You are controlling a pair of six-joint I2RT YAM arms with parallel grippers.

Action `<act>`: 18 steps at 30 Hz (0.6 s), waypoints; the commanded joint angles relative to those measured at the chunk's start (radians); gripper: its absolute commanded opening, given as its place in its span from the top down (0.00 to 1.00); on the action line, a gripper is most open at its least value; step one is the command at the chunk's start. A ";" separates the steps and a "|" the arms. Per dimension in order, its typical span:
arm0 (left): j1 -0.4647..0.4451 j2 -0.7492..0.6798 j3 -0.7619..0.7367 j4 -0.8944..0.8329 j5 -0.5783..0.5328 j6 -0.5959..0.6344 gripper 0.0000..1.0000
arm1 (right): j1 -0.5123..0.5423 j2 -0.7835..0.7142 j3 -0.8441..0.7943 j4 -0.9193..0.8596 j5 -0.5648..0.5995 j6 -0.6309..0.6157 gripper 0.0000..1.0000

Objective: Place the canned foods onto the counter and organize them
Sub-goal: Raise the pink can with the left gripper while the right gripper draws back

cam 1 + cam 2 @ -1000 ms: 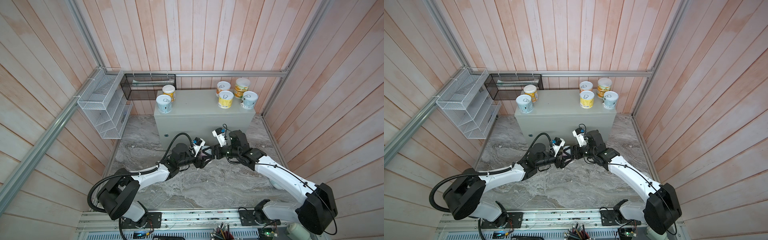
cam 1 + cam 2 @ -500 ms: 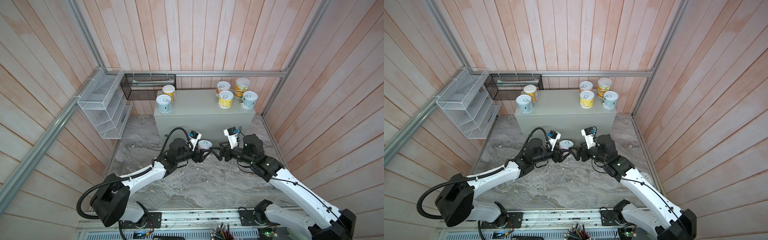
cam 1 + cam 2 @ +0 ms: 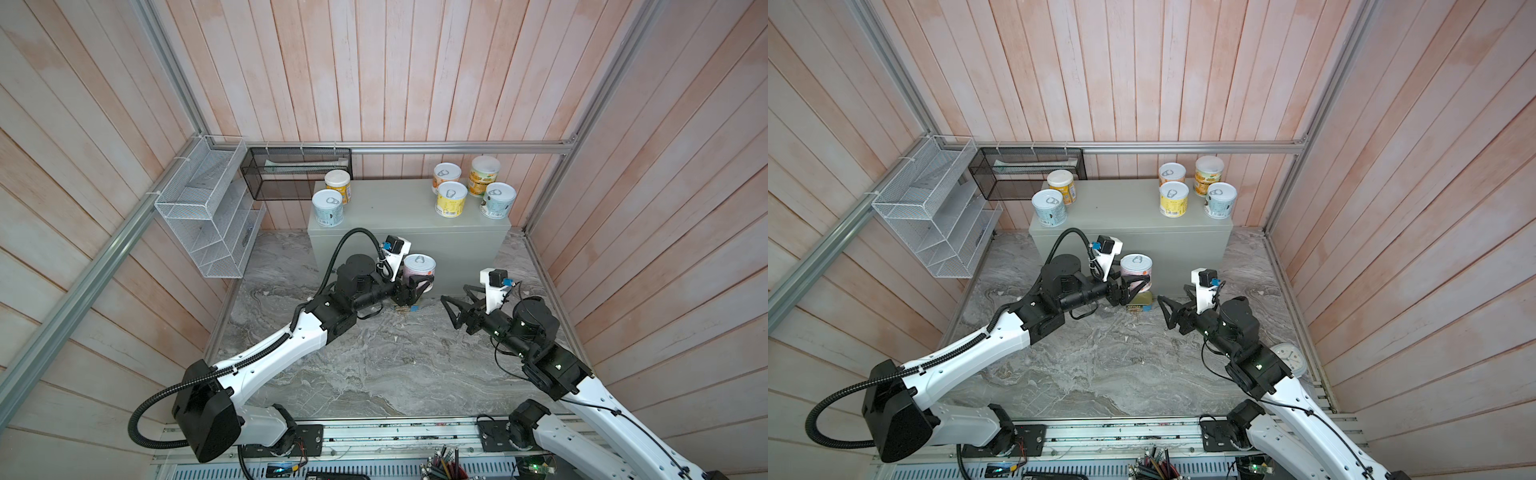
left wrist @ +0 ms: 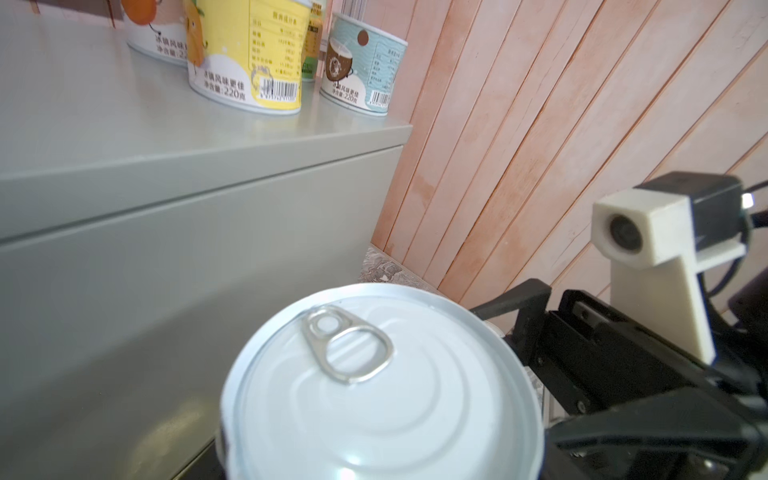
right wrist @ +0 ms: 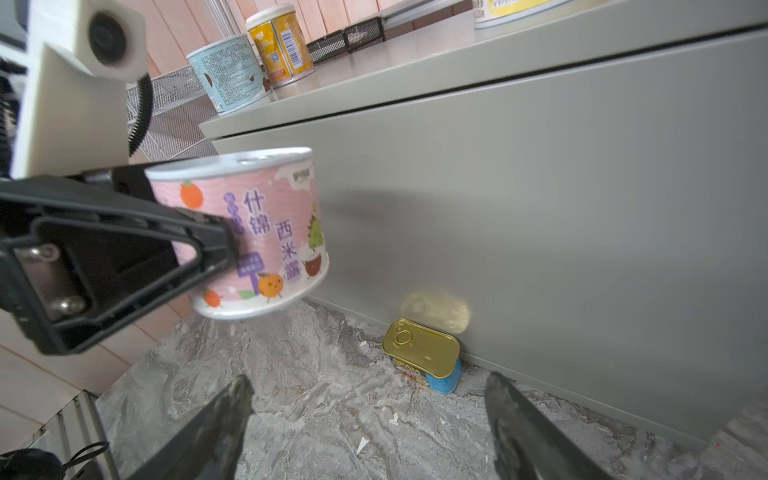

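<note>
Left claw point(image 3: 417, 286) clamped on pink can point(image 3: 419, 264), upright, in the air off the counter point(image 3: 399, 210) front. Right claw point(image 3: 454, 293) jaws apart, empty, high over marble point(image 3: 374, 365). Gold tin point(image 5: 422, 349) on marble against counter front. Six cans point(image 3: 451, 199) on counter top: two left end, four right.

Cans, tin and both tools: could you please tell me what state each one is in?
pink can: upright, held off the floor.
left tool: shut on the pink can.
right tool: open, empty.
gold tin: upright on the floor.
six other cans: upright on the counter.
</note>
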 commanded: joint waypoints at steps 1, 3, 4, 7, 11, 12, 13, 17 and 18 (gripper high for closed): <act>0.003 0.011 0.114 -0.040 -0.114 0.075 0.36 | -0.002 -0.025 -0.038 0.058 0.049 -0.010 0.13; 0.003 0.027 0.175 -0.060 -0.167 0.085 0.37 | -0.002 -0.029 -0.042 0.067 0.042 -0.018 0.13; 0.003 0.040 0.214 -0.074 -0.196 0.094 0.37 | -0.002 -0.029 -0.042 0.068 0.037 -0.029 0.13; 0.003 0.094 0.336 -0.147 -0.341 0.120 0.37 | -0.002 -0.032 -0.042 0.068 0.041 -0.054 0.13; 0.003 0.176 0.484 -0.221 -0.575 0.211 0.37 | -0.002 -0.045 -0.064 0.074 0.047 -0.071 0.12; 0.005 0.194 0.514 -0.230 -0.624 0.231 0.37 | -0.002 -0.048 -0.069 0.075 0.046 -0.071 0.12; 0.009 0.211 0.544 -0.238 -0.667 0.251 0.37 | -0.002 -0.050 -0.074 0.073 0.045 -0.071 0.12; 0.030 0.269 0.629 -0.253 -0.744 0.287 0.37 | -0.002 -0.055 -0.083 0.071 0.025 -0.075 0.12; 0.035 0.280 0.645 -0.255 -0.756 0.291 0.37 | -0.002 -0.055 -0.084 0.068 0.023 -0.077 0.12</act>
